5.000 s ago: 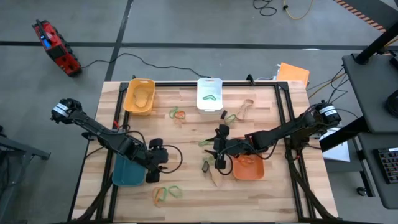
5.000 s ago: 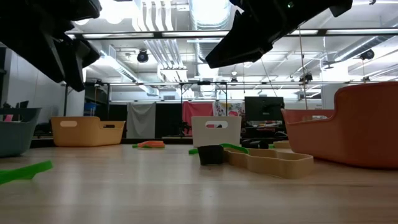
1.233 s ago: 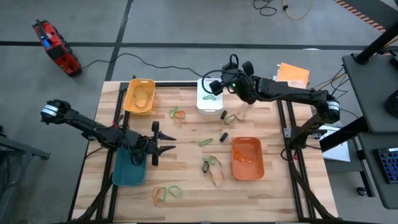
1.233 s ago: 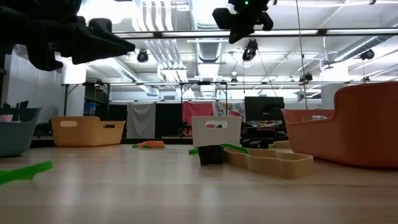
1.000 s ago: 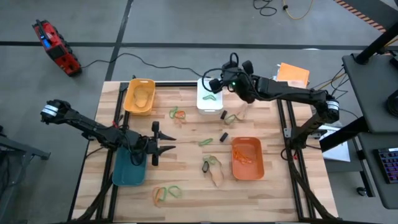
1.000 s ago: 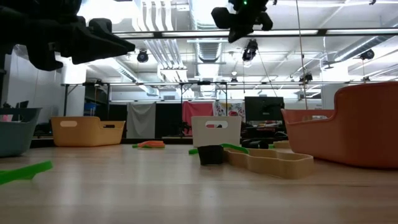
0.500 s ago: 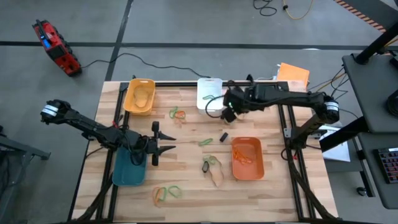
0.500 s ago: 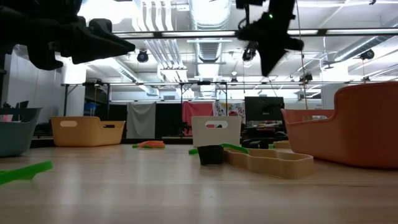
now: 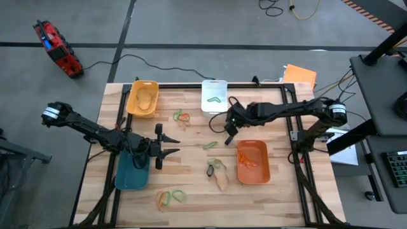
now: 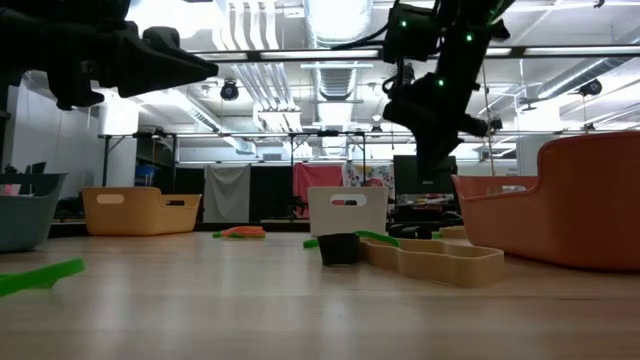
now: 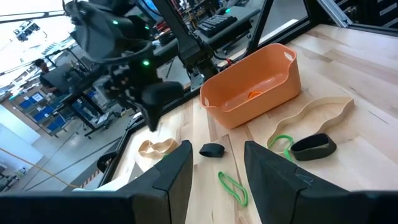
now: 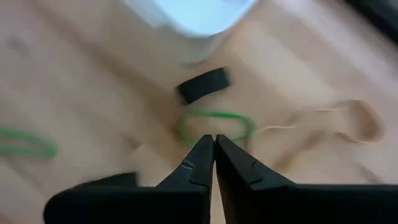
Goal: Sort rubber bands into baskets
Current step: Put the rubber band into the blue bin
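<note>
Your right gripper [image 9: 229, 131] is clenched tight with nothing in it, hanging over the loose bands between the white basket [image 9: 214, 97] and the orange basket [image 9: 253, 161]. I'd spread those fingers before you drop onto the green band [image 12: 217, 124], and come straight down so it doesn't skid on the tabletop [image 9: 191, 181]. The left gripper [image 9: 166, 145] waits part-open, empty, beside the teal basket [image 9: 132, 176]. The right wrist view shows that band under the tips; the high view hides it.
</note>
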Robot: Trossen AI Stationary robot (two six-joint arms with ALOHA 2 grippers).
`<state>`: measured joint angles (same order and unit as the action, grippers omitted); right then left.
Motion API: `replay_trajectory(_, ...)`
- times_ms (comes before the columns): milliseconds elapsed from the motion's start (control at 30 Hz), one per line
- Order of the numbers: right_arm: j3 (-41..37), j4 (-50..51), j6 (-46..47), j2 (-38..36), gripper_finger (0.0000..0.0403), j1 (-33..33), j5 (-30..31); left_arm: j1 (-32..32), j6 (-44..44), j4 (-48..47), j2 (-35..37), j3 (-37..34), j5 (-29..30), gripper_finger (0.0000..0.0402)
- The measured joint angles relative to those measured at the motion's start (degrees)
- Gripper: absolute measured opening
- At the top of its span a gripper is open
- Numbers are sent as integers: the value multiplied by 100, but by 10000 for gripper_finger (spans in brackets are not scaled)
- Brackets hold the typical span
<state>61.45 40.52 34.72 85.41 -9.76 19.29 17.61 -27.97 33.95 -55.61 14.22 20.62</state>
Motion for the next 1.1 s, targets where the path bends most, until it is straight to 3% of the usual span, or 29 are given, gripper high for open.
replay_trajectory(133,-120,-320,96,0,9,51,-314,0,-2,-2,0,0,0,130)
replay_trajectory(467,389,-462,284,0,9,540,-328,-11,-28,117,-1,0,0,130)
replay_trajectory(900,558,-1682,573,105,9,1049,-354,-26,-44,118,-2,0,0,130)
replay_trajectory(1100,852,-1728,310,825,9,1065,-1184,-68,-92,123,-12,0,0,129)
